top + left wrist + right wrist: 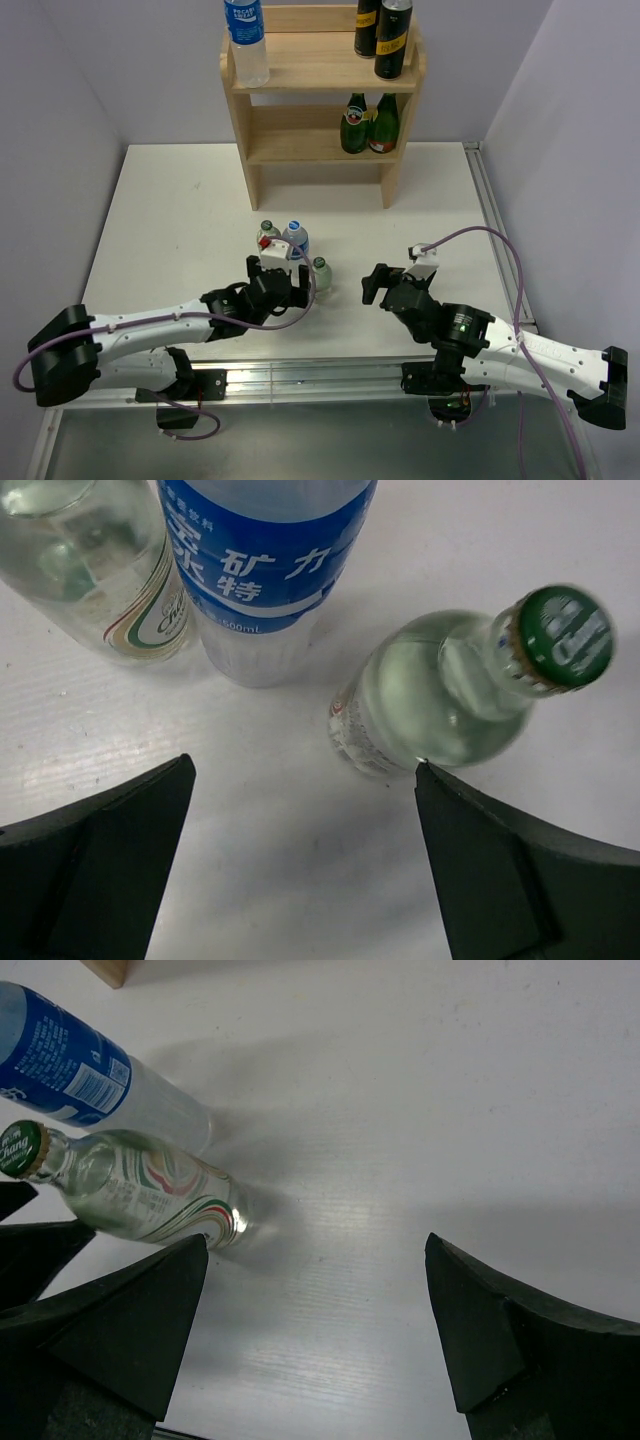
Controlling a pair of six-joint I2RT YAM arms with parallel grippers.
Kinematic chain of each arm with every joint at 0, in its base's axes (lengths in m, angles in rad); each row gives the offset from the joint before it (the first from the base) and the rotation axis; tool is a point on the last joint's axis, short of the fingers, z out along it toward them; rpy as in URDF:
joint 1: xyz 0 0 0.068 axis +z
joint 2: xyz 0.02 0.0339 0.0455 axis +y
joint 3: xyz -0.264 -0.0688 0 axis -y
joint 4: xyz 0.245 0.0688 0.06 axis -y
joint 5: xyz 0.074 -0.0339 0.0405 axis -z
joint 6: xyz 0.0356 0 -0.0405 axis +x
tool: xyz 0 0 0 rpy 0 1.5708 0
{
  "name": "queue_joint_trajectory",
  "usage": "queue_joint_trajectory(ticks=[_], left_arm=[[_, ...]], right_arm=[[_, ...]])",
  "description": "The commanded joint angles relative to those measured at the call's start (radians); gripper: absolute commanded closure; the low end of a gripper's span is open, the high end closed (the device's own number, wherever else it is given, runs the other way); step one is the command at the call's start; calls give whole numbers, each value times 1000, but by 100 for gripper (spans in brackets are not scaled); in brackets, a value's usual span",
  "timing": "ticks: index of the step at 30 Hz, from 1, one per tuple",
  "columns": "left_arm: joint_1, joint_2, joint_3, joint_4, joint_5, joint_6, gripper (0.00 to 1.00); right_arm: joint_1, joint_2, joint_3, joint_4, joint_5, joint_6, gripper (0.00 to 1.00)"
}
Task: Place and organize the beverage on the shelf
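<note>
On the table stands a cluster of drinks: a blue-labelled water bottle (295, 239) (265, 570), a short green-capped bottle (268, 231) (90, 570) to its left, and a second green-capped bottle (320, 272) (440, 695) to its right. My left gripper (283, 264) (303, 770) is open just short of them, its right fingertip beside the right-hand bottle and nothing between the fingers. My right gripper (385, 285) (316, 1242) is open over bare table to the right of the cluster. The wooden shelf (320, 78) holds another water bottle (245, 40) and two dark cans (385, 30) on its top board.
Two dark green glass bottles with red labels (368, 123) stand on the shelf's lower tier. A metal rail (490, 230) runs along the table's right edge. Grey walls close in on the left, right and back. The shelf's foot (105, 968) shows in the right wrist view.
</note>
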Motion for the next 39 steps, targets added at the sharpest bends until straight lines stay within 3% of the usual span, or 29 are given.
queue_joint_trajectory(ticks=[1, 13, 20, 27, 39], left_arm=[[32, 68, -13, 194, 24, 58, 1], [191, 133, -44, 360, 103, 143, 1], [202, 223, -14, 434, 183, 164, 1], [204, 335, 45, 477, 138, 200, 1], [224, 410, -32, 727, 22, 258, 1]], right_arm=[[9, -4, -6, 29, 21, 5, 4], [9, 5, -9, 41, 22, -2, 4], [9, 39, -5, 42, 36, -1, 4], [9, 12, -14, 49, 25, -7, 4], [11, 18, -14, 53, 19, -12, 4]])
